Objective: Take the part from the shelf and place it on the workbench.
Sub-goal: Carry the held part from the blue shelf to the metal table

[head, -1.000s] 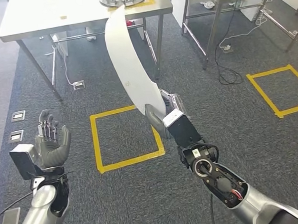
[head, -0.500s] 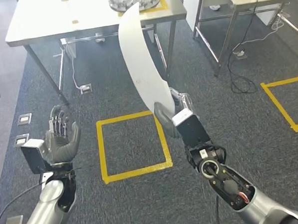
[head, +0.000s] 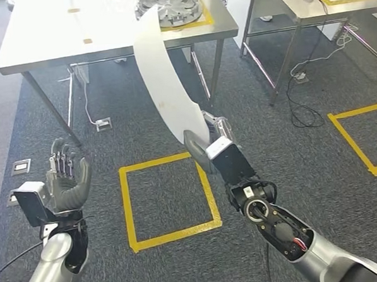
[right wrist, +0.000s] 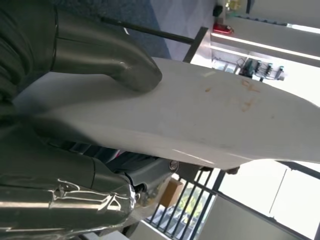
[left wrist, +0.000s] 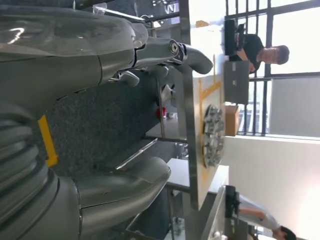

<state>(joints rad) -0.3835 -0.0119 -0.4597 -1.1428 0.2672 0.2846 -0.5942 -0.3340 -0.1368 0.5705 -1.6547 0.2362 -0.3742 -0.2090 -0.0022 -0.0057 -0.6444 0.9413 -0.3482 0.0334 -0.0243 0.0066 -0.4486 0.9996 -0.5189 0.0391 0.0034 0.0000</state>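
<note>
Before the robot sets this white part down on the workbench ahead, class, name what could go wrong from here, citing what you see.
1. The right hand grips the long curved white part only at its lower end, so it may swing or slip.
2. Its raised tip overlaps the round metal casting on the workbench in the head view; it might knock it.
3. The left hand hangs open, giving no support.

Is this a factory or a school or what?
Probably a robot test workshop: metal workbenches on grey carpet, yellow tape squares marking the floor, loose cables, and a round metal part on the bench.
</note>
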